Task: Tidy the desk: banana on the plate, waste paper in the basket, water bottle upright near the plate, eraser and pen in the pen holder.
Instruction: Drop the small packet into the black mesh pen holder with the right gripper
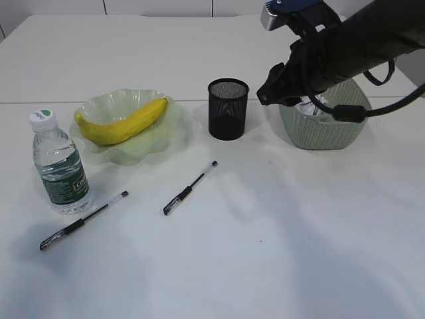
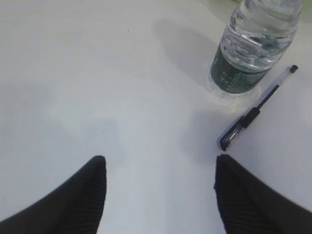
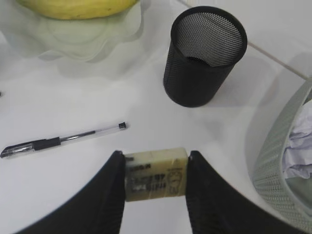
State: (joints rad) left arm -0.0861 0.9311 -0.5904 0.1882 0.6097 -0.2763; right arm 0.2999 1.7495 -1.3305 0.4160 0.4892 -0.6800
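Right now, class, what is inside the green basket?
Crumpled white waste paper lies inside the basket. The right arm covers part of the opening in the exterior view, so anything beneath the paper cannot be seen.

— Surface condition?
— White table (image 1: 265, 266), matte, with soft shadows. A thin seam (image 1: 40, 102) runs side to side across its far half.
— Marks?
— One small dark speck (image 1: 261, 240), right of centre, toward the near edge.
— Beyond the far edge?
— Pale panels (image 1: 159, 5) with dark vertical joints.
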